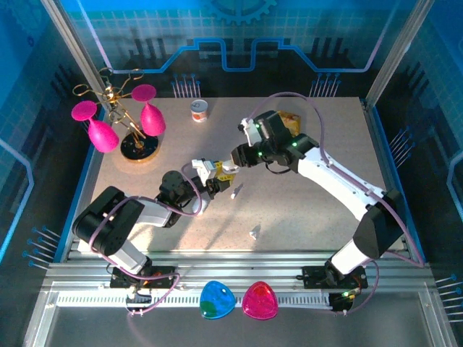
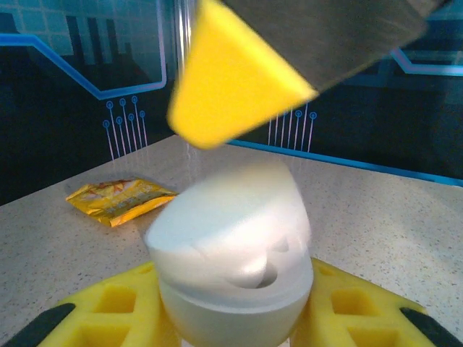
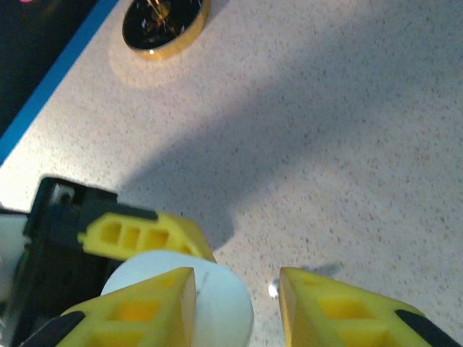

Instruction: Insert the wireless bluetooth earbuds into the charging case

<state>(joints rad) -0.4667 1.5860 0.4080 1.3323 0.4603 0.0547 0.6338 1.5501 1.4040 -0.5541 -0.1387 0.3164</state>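
The left claw (image 1: 210,179) is closed around a white charging case (image 2: 231,253), held between its yellow fingers (image 2: 108,311) well above the worktop (image 1: 289,217). The case's lid seems to be tipped up, though the close view is blurred. The right claw (image 3: 237,278) hangs directly over the case with its jaws apart and nothing between them. One of its fingers (image 2: 231,79) sits just above the lid. An earbud (image 1: 235,191) lies loose on the worktop just beside the two claws. A second earbud (image 1: 254,232) lies farther toward the near edge, well apart from the case. A yellow packet (image 2: 119,199) rests flat at the far side of the worktop.
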